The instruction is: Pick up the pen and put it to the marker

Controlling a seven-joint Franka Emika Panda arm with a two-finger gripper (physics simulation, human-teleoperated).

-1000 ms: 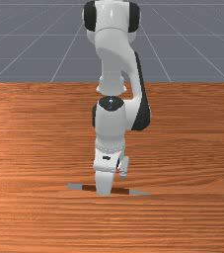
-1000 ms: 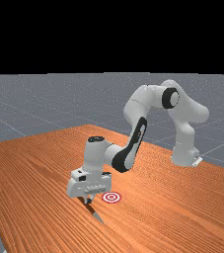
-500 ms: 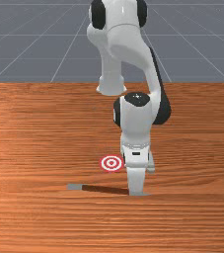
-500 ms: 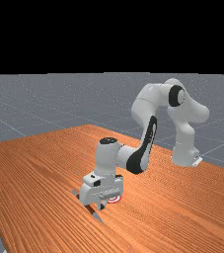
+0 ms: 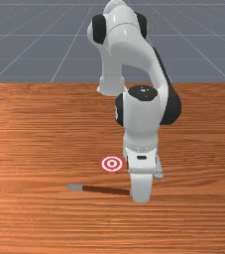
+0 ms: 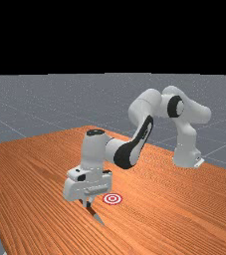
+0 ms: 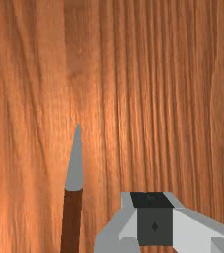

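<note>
1. Pen (image 5: 104, 190), flat on the table (image 5: 34, 223); blunt grey end toward 9 o'clock, front view.
2. Gripper (image 6: 87, 203), at the pen's 3 o'clock, front view; whether its fingers stand apart or together cannot be told.
3. Marker (image 5: 112, 163), ringed red and white, at the pen's 1 o'clock, front view.

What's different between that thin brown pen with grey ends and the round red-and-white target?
The thin brown pen with grey ends is long and narrow, tapering to a point; the round red-and-white target is circular. The pen is brown and grey, while the target has red and white rings. The pen is also longer than the target is wide. Both lie on the orange-brown wooden table.
</note>
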